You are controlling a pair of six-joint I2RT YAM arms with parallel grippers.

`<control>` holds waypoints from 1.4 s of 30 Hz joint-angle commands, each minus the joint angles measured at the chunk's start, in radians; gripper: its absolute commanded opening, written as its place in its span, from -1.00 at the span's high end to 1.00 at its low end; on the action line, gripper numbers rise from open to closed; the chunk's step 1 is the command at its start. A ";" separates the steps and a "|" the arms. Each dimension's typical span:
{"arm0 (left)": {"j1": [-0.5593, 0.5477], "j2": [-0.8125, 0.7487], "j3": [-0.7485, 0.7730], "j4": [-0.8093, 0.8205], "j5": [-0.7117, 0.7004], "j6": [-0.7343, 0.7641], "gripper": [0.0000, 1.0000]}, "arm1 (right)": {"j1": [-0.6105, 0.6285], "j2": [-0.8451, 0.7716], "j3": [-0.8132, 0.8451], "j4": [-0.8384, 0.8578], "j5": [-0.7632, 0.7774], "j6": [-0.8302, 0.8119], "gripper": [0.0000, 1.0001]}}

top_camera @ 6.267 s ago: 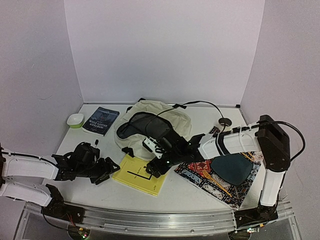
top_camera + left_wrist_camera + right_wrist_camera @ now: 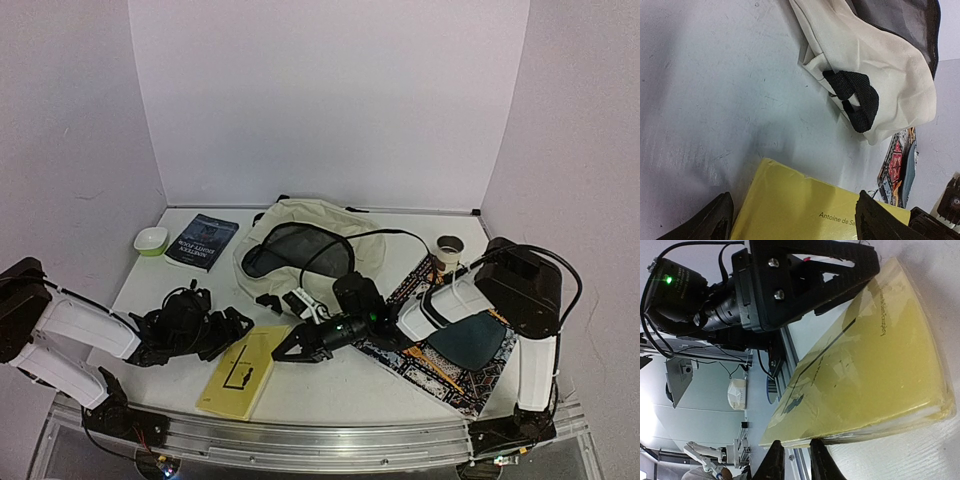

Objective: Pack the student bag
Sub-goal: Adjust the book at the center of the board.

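Observation:
The student bag (image 2: 330,225) lies at the back centre, cream fabric with its dark mesh mouth facing up; its black strap loop shows in the left wrist view (image 2: 875,55). A yellow book (image 2: 240,375) lies near the front edge. My left gripper (image 2: 232,330) hovers open over the book's far end (image 2: 805,205), one finger beside its left edge, the other over its cover. My right gripper (image 2: 283,352) is at the book's right edge. In the right wrist view its fingers (image 2: 797,462) rest against the thin edge of the book (image 2: 870,355).
A dark blue book (image 2: 202,240) and a small green-and-white bowl (image 2: 151,240) sit at the back left. A paper cup (image 2: 449,250) stands at the back right. A colourful patterned placemat (image 2: 430,365) with a dark teal item (image 2: 465,340) lies under the right arm.
The yellow book has slid toward the near left and turned. My right gripper has swung down to its right edge and rests against it. The left gripper has shifted slightly right.

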 commanded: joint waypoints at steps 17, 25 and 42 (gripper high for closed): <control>-0.027 0.021 0.043 0.075 0.237 -0.005 -0.70 | 0.004 0.020 0.072 -0.084 0.369 -0.036 0.50; -0.033 0.042 0.071 0.087 0.280 0.005 -0.70 | -0.007 0.038 0.094 -0.096 0.398 -0.042 0.52; -0.044 -0.096 0.031 0.160 0.260 0.004 -0.63 | -0.016 -0.045 0.145 -0.078 0.275 -0.198 1.00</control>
